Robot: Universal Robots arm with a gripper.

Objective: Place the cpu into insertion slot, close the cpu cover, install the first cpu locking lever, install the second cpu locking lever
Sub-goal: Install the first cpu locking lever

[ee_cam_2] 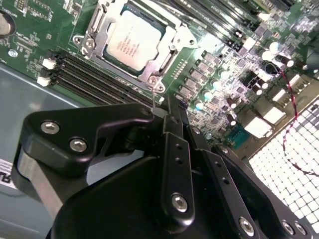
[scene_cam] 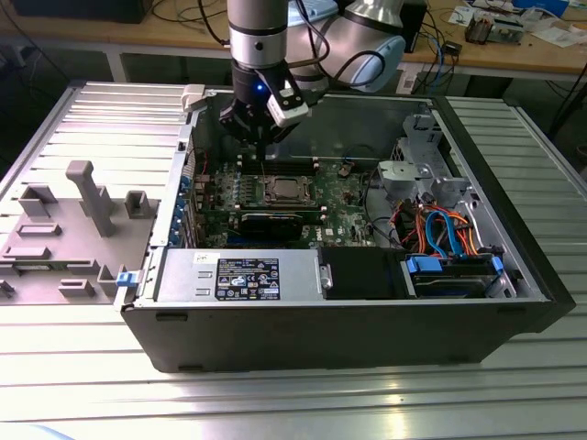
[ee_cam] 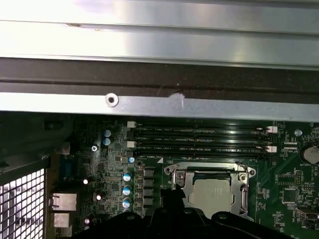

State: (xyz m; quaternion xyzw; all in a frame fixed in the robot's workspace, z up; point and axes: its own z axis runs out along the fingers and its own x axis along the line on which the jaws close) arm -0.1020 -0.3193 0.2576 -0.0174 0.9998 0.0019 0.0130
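Ribbed metal tabletop point(scene_cam: 514, 403) carries an open black PC case point(scene_cam: 330, 339) at its middle, grey fixture tray point(scene_cam: 64, 247) by the exterior view's left edge. Green board point(scene_cam: 344, 206) lies flat inside the case, near the back wall; power supply box point(scene_cam: 238, 275) along the front wall, drive bay with blue and orange cables point(scene_cam: 449, 234) at the exterior view's right end. Arm point(scene_cam: 261, 37) comes down over the board's back part. Gripper point(ee_cam_2: 169, 107) hangs just above the board, beside the slot point(ee_cam_2: 94, 37), fingers point(ee_cam_2: 172, 117) pressed together, nothing between them. Cpu point(ee_cam_2: 134, 37) sits in the slot, cover point(ee_cam_2: 169, 50) down around it, silver face showing through the cut-out. Memory slots point(ee_cam: 199, 139) run alongside, just next to the socket.
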